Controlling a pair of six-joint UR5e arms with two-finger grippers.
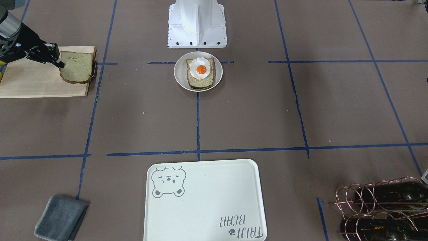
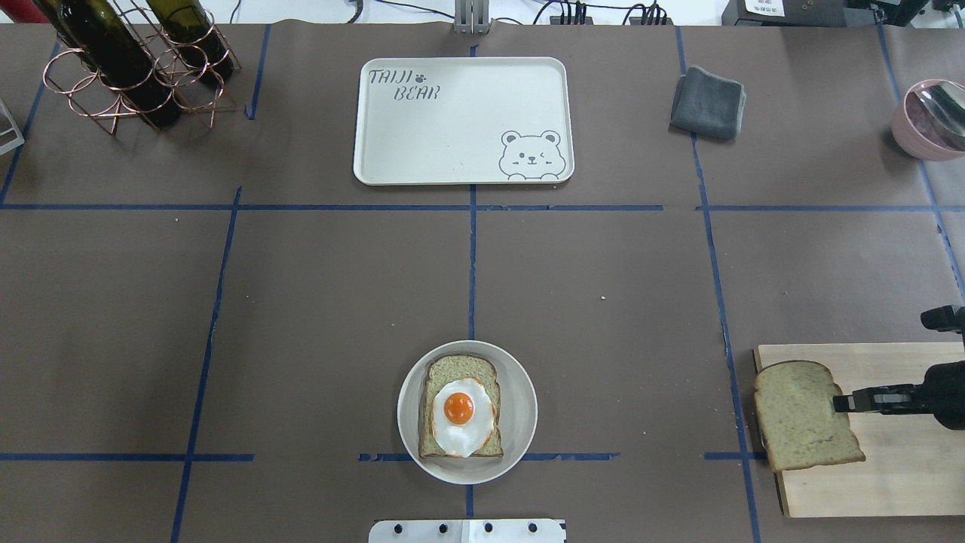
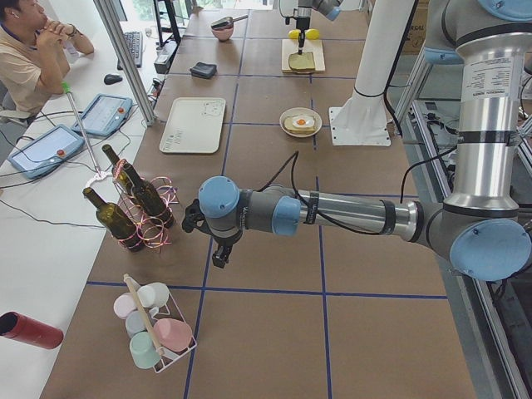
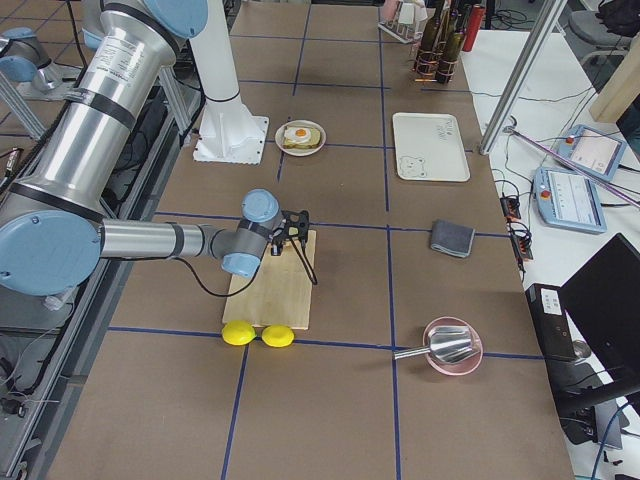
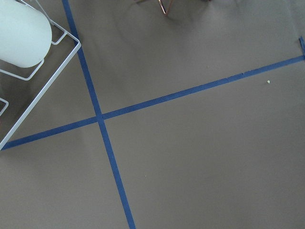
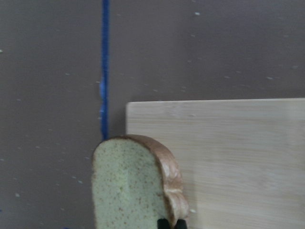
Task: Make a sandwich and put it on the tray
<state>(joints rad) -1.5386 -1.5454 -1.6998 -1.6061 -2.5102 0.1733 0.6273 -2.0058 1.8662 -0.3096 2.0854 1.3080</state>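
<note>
One bread slice (image 1: 200, 82) lies on a small round white plate (image 1: 179, 78) near the robot base, with the fried egg (image 1: 200, 68) on top; the egg also shows in the overhead view (image 2: 460, 411). My right gripper (image 2: 840, 400) is shut on the edge of the second bread slice (image 2: 803, 415) and holds it tilted over the end of the wooden cutting board (image 2: 905, 467). This slice also shows in the right wrist view (image 6: 133, 186). The cream tray (image 2: 452, 128) with the bear drawing lies at the far side. My left gripper (image 3: 218, 253) hangs over bare table near the bottle rack; it is open.
A grey cloth (image 2: 707, 102) lies to the right of the tray. A copper rack with wine bottles (image 2: 128, 68) stands far left. A pink bowl (image 2: 931, 117) sits far right. Two lemons (image 4: 257, 335) lie beside the board. A wire cup rack (image 3: 154, 328) stands near the left arm.
</note>
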